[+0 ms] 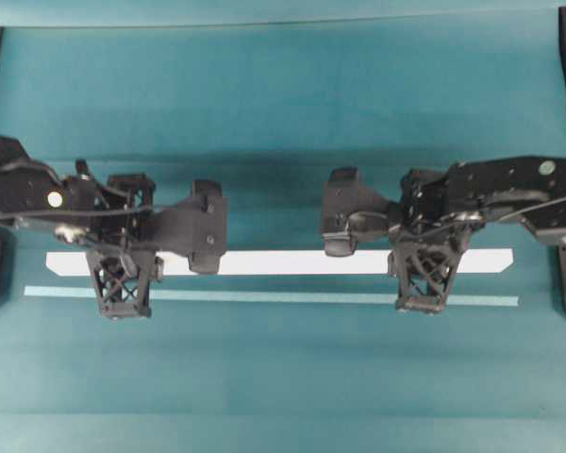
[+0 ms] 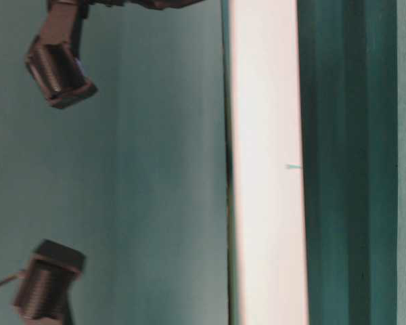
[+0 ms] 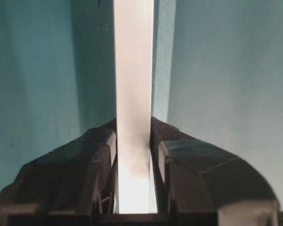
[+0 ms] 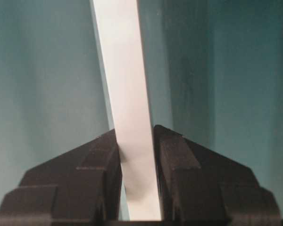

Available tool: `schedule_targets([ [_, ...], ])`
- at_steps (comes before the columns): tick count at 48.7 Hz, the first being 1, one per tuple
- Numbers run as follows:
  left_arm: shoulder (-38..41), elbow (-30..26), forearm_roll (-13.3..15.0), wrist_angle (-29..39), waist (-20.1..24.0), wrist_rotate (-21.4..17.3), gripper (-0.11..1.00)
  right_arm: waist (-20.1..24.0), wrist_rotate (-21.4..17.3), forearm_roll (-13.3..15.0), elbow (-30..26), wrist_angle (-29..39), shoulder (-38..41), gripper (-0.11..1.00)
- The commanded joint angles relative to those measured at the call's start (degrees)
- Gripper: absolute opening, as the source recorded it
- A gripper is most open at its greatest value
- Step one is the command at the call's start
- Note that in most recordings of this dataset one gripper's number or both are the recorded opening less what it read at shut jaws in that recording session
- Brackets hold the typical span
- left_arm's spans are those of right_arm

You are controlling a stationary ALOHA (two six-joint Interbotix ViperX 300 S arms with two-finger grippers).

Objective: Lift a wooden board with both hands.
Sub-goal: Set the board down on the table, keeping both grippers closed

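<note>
We see the left gripper (image 3: 133,165) clamped on the white wooden board (image 1: 292,261) near its left end, fingers (image 3: 96,160) pressed against both long edges. The right gripper (image 4: 137,165) pinches it likewise near the right end. The board spans both arms above the teal table (image 1: 283,113), beside a thin pale strip (image 1: 264,296).

A thin pale teal strip (image 1: 264,296) lies on the teal table (image 1: 283,94).
</note>
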State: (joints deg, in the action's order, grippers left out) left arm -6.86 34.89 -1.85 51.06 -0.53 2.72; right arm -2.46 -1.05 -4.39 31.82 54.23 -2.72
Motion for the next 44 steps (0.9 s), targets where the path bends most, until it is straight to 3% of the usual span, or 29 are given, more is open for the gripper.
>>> schedule_targets([
  [1,0.53,0.62,-0.09,-2.02,0.0,0.18,0.17,0.53,0.35,-0.18,0.79,-1.85,1.67,0.21],
  [25,4.75,1.85,0.0,-6.68,-0.18,0.26,0.17,1.32,0.26,-0.18,6.15,-12.22,3.96,0.21],
  [44,5.27,2.72,0.0,-10.28,-0.79,2.02,0.17,2.99,-0.09,-0.18,6.06,-13.62,6.33,0.21],
])
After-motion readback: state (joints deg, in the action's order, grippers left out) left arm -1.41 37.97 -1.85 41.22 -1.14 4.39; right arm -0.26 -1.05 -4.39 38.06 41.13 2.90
